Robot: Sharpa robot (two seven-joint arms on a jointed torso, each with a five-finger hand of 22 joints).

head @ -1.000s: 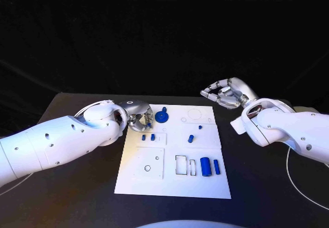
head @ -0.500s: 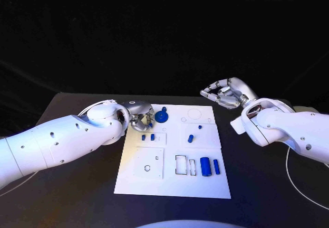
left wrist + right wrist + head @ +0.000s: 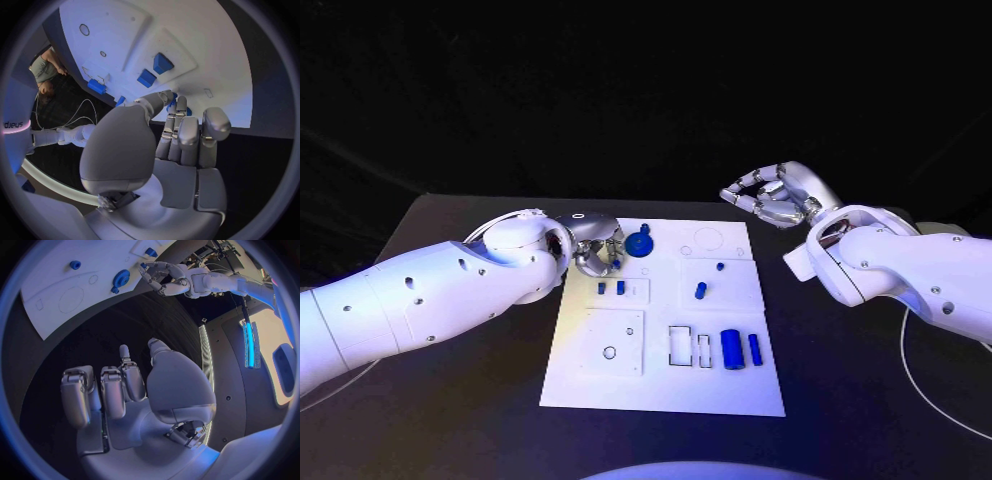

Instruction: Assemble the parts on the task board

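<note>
At centre of the black table (image 3: 459,400), the white task board (image 3: 661,390), with blue parts spread across it. Near its far left corner, a round blue part (image 3: 640,244) with a small knob, lying on the board just beside the left hand (image 3: 596,250). Fingers of that hand curled inward over the board's left edge, close to the round part; from the wrist camera, a glimpse of blue behind the fingertips (image 3: 178,107), but impossible to tell whether anything is actually grasped. Nearby on the board, two small blue blocks (image 3: 610,288) side by side, also seen from the left wrist (image 3: 155,70). Further right, a small blue peg (image 3: 701,291) and a tiny blue stud (image 3: 720,267). Toward the near right, a thick blue cylinder (image 3: 731,350) and a slimmer blue rod (image 3: 756,349) lying parallel, just beside two rectangular cut-outs. Off the board's far right corner, well apart from the parts, the right hand (image 3: 776,197) raised above the table, fingers curled in, clenched on nothing.
</note>
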